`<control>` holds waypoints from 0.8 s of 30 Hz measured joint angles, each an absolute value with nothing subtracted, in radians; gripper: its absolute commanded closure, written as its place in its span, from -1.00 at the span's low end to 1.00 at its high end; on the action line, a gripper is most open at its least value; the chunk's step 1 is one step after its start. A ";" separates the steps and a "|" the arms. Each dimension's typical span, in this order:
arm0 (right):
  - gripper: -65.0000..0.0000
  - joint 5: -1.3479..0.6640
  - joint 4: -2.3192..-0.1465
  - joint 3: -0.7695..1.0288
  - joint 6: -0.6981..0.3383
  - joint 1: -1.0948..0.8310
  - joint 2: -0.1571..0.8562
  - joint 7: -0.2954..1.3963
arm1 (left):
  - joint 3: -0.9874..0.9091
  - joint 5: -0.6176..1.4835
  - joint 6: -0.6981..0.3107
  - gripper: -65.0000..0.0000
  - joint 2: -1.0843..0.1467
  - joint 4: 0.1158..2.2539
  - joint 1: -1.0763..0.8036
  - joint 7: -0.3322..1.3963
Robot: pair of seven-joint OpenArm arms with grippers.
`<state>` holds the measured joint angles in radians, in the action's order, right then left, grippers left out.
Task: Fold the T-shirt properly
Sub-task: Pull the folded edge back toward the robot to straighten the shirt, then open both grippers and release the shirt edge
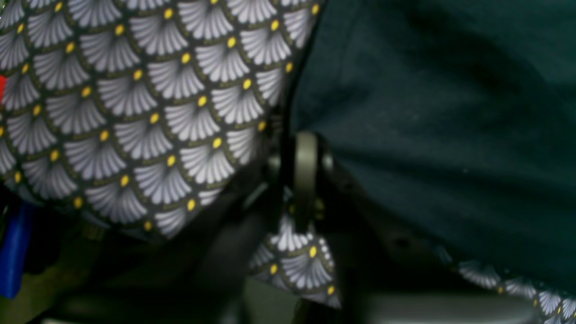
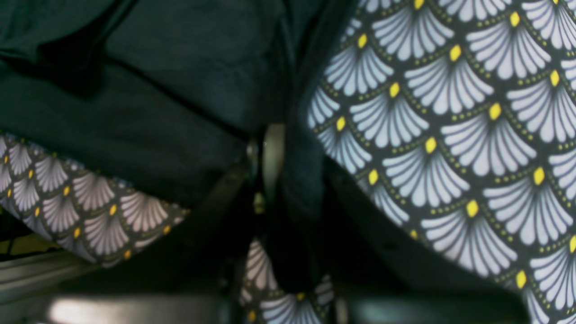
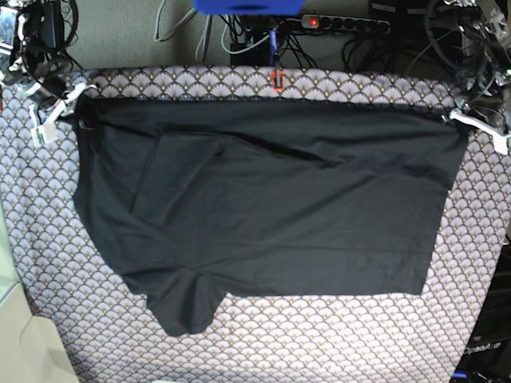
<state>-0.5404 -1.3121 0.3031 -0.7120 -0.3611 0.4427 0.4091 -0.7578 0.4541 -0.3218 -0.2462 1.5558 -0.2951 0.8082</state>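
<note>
The black T-shirt [image 3: 279, 207] lies spread across the scallop-print tablecloth [image 3: 319, 343], its far edge pulled taut between my two grippers and one sleeve [image 3: 184, 307] pointing toward the near edge. My left gripper [image 3: 461, 118] is at the shirt's far right corner. In the left wrist view the gripper [image 1: 299, 148] is shut on the shirt's edge [image 1: 441, 112]. My right gripper [image 3: 77, 100] is at the far left corner. In the right wrist view it [image 2: 283, 153] is shut with dark cloth [image 2: 157, 90] pinched between the fingers.
Cables and a power strip [image 3: 343, 24] lie beyond the table's far edge, with a blue object [image 3: 247, 6] above. A small red mark [image 3: 277, 80] sits at the far edge's middle. A pale surface [image 3: 12, 319] adjoins the table's left front.
</note>
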 measured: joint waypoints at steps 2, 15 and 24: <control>0.77 -0.540 -1.311 0.314 -0.719 -0.361 0.441 0.414 | -0.759 0.454 -0.318 0.47 -0.246 1.556 -0.295 0.807; -0.20 -0.527 -1.311 0.429 -0.741 -0.363 0.421 0.455 | -0.759 0.454 -0.318 0.35 -0.246 1.556 -0.287 0.804; -0.20 -0.448 -1.295 0.601 -0.712 -0.332 0.420 0.543 | -0.760 0.447 -0.317 0.35 -0.262 1.556 -0.242 0.817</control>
<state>-0.4484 -1.2945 0.6006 -0.7120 -0.3317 0.4202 0.5426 -0.7597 0.4465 -0.3172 -0.2615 1.5558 -0.2417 0.8173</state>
